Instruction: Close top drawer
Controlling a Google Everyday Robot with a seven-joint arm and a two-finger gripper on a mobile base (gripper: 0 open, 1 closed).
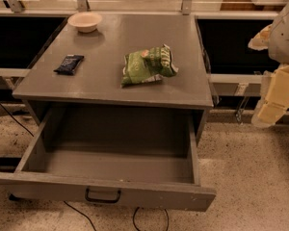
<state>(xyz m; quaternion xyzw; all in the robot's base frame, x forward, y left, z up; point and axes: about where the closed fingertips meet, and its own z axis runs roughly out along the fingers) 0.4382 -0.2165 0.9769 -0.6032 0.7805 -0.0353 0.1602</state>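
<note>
Tabletop (135, 37): grey, flat top of the cabinet, fills the middle of the view.
Black packet (68, 64): lies flat near the left edge, about halfway between the far and near corners.
Bowl (85, 21): pale, upright, at the far left corner, well apart from the packet.
Top drawer (43, 186): below the front edge of the tabletop, pulled far out toward the camera; the grey front panel is scuffed and spans the cabinet's width.
Pull handle (102, 195): black, at the centre of the drawer front.
Green bag (147, 65): crumpled, right of centre, nearer the right edge than the left.
Cable (77, 213): dark, on the speckled floor under the drawer front.
Gripper (269, 110): cream-coloured, beyond the right edge of the tabletop, off the cabinet, touching nothing visible.
Jaws: fully open.
</note>
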